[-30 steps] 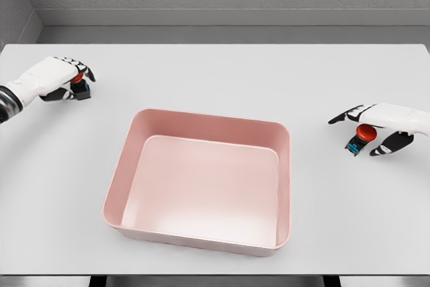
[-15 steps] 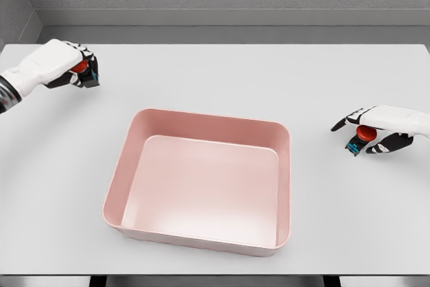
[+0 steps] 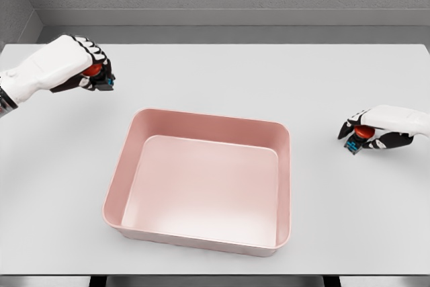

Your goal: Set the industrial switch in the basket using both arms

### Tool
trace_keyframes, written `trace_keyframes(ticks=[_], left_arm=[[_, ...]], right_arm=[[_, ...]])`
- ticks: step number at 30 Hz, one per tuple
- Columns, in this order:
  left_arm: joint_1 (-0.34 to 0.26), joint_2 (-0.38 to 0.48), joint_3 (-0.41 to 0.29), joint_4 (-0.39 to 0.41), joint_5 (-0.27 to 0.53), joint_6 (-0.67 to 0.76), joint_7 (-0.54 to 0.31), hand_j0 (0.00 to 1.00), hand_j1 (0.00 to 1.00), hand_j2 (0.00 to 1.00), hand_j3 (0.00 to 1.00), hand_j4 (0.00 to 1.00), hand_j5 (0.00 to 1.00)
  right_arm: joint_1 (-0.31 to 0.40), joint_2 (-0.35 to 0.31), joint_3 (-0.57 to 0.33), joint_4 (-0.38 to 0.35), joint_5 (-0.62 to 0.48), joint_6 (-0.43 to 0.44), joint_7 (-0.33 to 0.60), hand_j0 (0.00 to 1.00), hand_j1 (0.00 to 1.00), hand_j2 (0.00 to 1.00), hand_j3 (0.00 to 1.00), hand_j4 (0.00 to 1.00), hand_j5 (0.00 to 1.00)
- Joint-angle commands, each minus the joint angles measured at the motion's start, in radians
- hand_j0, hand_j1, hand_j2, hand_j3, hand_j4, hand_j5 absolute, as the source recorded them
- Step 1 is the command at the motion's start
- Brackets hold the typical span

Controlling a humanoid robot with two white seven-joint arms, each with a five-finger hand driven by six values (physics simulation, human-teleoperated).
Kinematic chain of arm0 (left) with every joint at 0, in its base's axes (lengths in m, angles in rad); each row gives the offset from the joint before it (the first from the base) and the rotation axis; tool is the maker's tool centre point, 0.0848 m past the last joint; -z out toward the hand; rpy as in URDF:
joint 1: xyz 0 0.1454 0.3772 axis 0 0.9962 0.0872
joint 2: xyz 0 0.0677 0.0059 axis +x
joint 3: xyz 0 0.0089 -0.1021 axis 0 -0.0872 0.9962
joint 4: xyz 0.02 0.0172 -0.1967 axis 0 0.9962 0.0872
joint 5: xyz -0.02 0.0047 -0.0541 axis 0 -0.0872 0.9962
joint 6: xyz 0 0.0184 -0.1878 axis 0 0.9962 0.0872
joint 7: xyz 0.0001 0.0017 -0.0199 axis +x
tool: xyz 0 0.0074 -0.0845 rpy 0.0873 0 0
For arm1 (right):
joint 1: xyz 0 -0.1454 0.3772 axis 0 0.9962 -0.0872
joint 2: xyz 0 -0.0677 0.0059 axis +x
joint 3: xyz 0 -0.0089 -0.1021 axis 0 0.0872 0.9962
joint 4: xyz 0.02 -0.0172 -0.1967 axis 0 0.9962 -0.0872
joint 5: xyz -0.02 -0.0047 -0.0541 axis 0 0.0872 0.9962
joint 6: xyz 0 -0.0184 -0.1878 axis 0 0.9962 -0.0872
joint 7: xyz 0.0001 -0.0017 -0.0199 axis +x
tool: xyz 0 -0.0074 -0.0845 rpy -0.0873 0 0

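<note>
No writing showed on anything that I could read. The pink basket [image 3: 201, 179] sat with nothing in it, below and to the right of the left hand [image 3: 70, 65], which was curled tight around a red-buttoned industrial switch [image 3: 95, 73] (held clear of the white table [image 3: 215, 78]). To the basket's right, the right hand [image 3: 383, 129] had its fingers closed over a second switch [image 3: 359, 136], low by the tabletop.

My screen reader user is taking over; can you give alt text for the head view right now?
The left hand and right hand each grip a red-button switch on either side of an empty pink basket on a white table.
</note>
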Motion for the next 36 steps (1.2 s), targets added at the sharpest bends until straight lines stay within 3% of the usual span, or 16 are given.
trace_keyframes(ticks=[1,5,14,27,31,36], left_arm=[[0.002,0.005,0.001,-0.063,0.014,0.001,0.001,0.33,0.33,0.33,0.33,0.33,0.33],[0.005,0.005,-0.005,-0.125,0.014,0.001,0.000,0.33,0.33,0.33,0.33,0.33,0.33],[0.074,-0.009,-0.005,-0.261,0.012,0.001,-0.029,0.33,0.33,0.33,0.33,0.33,0.33],[0.126,-0.110,-0.034,-0.309,-0.005,0.001,-0.065,0.33,0.33,0.33,0.33,0.33,0.33],[0.150,-0.162,-0.036,-0.309,-0.052,0.001,-0.065,0.33,0.33,0.33,0.33,0.33,0.33],[0.158,-0.176,-0.083,-0.309,-0.054,0.001,-0.065,0.33,0.33,0.33,0.33,0.33,0.33]], right_arm=[[0.000,-0.002,-0.001,0.000,-0.004,0.002,0.000,0.53,0.53,0.53,0.53,0.53,0.53],[-0.006,0.000,-0.004,-0.002,-0.003,0.002,0.000,0.51,0.51,0.51,0.51,0.51,0.51],[-0.021,0.001,-0.022,-0.009,-0.003,0.002,-0.002,0.50,0.50,0.50,0.50,0.50,0.50],[-0.043,0.001,-0.052,-0.075,-0.004,0.002,0.000,0.50,0.50,0.50,0.50,0.50,0.50],[-0.064,0.001,-0.053,-0.092,-0.004,0.002,0.000,0.50,0.50,0.50,0.50,0.50,0.50],[-0.071,0.003,-0.053,-0.115,-0.004,0.002,0.000,0.50,0.50,0.50,0.50,0.50,0.50]])
